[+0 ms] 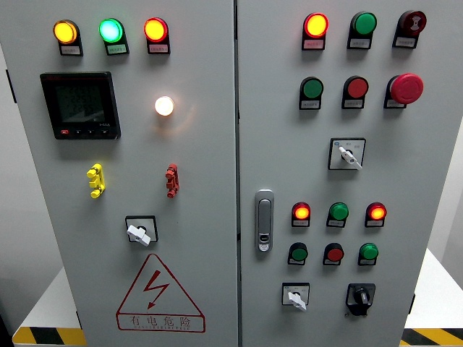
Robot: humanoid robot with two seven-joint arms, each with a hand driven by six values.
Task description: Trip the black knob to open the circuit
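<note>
Neither hand is in your view, so you cannot tell its state or place anything relative to it. The black knob point(359, 297), low on the right-hand door point(347, 173), looks untouched; the whole trip is left.

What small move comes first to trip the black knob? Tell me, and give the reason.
Probably bring a robot hand up into view toward the black knob at the lower right of the right door. No robot hand shows in the picture yet, so nothing is near the knob. It sits right of a white switch and below a row of three dark buttons, so the approach should stay clear of those.
</note>
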